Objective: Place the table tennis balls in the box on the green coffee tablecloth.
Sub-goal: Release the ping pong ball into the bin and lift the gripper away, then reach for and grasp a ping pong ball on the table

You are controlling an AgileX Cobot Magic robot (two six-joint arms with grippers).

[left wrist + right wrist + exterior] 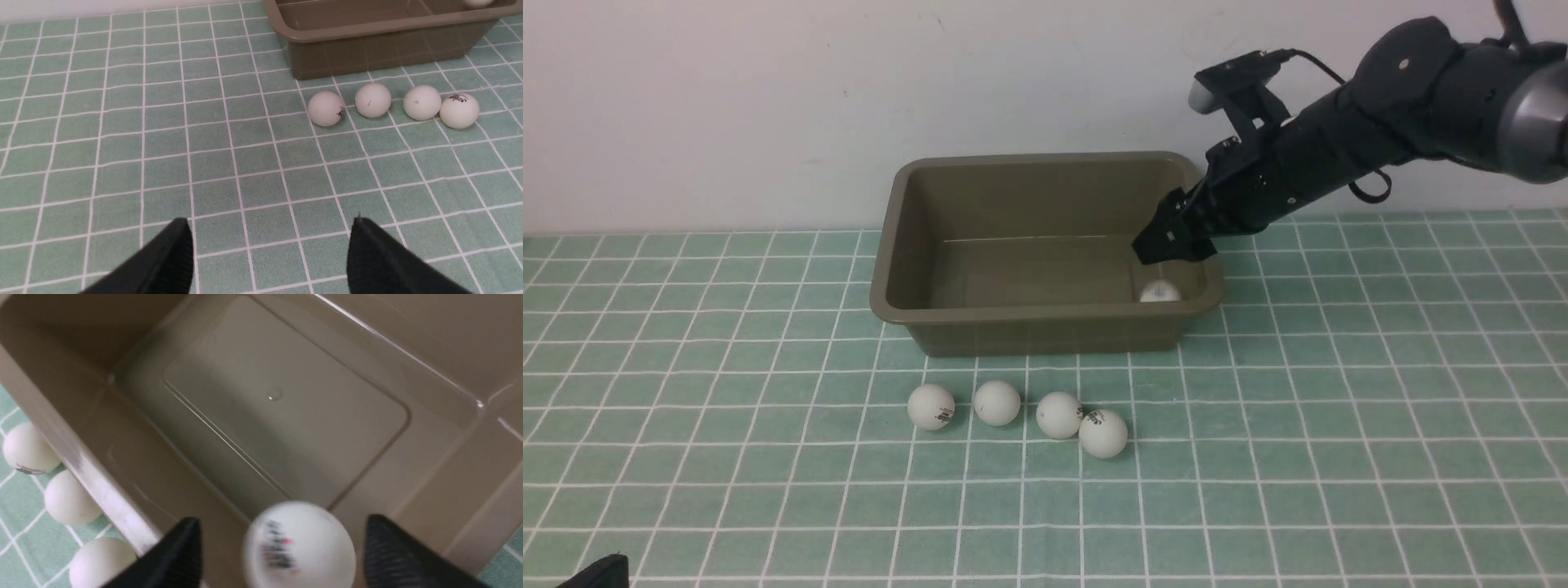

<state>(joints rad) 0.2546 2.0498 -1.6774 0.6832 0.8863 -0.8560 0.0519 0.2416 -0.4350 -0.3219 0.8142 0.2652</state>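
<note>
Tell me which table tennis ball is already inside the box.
The ball at the box's right end; the other four lie on the tablecloth outside it.

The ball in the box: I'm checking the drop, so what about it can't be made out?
- Ball in the box: right wrist view, motion blur smears its logo; landed or falling, unclear.
- Same ball, front view: near wall of the box hides its lower part.
- Left wrist view: the frame's top edge cuts off most of it.

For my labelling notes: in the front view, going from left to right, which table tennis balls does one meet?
On the cloth: first ball → second ball → third ball → fourth ball → fifth ball, inside the box.
</note>
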